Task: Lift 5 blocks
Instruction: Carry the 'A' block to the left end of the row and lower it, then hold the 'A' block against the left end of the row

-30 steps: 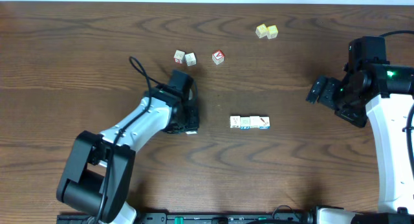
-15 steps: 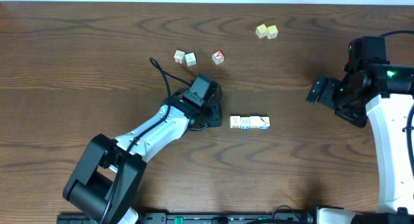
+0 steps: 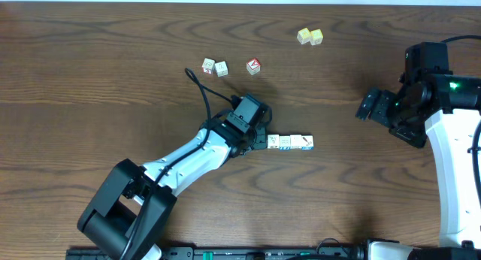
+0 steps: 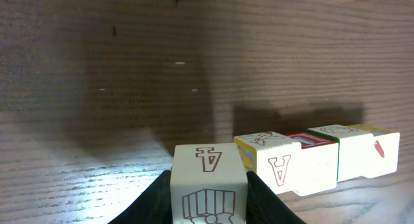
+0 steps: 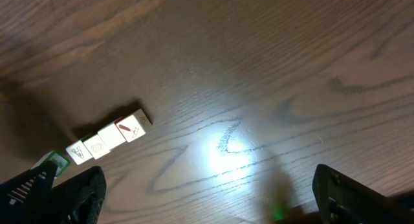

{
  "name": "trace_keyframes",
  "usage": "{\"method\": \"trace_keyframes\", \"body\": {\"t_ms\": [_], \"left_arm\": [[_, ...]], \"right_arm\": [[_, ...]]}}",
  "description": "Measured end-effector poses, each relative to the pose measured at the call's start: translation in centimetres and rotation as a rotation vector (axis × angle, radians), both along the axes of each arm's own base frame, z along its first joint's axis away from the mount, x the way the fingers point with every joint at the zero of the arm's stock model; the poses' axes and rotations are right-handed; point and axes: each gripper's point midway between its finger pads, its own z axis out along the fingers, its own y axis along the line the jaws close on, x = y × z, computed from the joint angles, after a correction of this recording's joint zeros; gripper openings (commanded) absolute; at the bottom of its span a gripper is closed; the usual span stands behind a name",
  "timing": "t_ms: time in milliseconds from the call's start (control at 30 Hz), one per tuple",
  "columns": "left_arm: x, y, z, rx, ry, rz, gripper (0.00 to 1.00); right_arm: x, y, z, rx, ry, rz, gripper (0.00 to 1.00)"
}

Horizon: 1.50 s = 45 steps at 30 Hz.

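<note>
Left gripper (image 4: 208,201): jaws part-closed, clamped on one block (image 4: 208,182), held low just beside the left end of the four-block row (image 3: 290,143) mid-table, likely to lengthen the line for one squeeze-lift. Right gripper (image 3: 378,107): jaws gaping, empty, parked well right, probably awaiting the row's right end

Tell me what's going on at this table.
The left gripper holds a white lettered block between its fingers, right at the end of a short row of blocks in the middle of the table. The right gripper hangs open and empty off to the side. Two more white cubes, a red-faced cube and two yellow cubes lie loose farther back.
</note>
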Motion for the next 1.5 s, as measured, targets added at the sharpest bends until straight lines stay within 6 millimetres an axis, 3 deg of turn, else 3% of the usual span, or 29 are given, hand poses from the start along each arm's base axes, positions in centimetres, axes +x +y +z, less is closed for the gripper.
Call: {"method": "trace_keyframes", "body": {"t_ms": [400, 633, 1333, 1433, 1500], "left_arm": [[-0.1, 0.2, -0.2, 0.022, -0.007, 0.010, 0.33], [-0.1, 0.1, -2.1, 0.039, 0.025, 0.022, 0.33], [0.0, -0.2, -2.0, 0.021, 0.026, 0.031, 0.34], [-0.1, -0.2, -2.0, 0.021, 0.029, 0.030, 0.34], [-0.1, -0.1, -2.0, 0.022, 0.031, 0.030, 0.43]], "right_arm": [[0.0, 0.0, 0.0, 0.000, 0.000, 0.000, 0.99], [0.0, 0.0, 0.0, 0.000, 0.000, 0.000, 0.99], [0.0, 0.0, 0.0, 0.000, 0.000, 0.000, 0.99], [0.0, 0.0, 0.0, 0.000, 0.000, 0.000, 0.99], [0.0, 0.0, 0.0, 0.000, 0.000, 0.000, 0.99]]}}
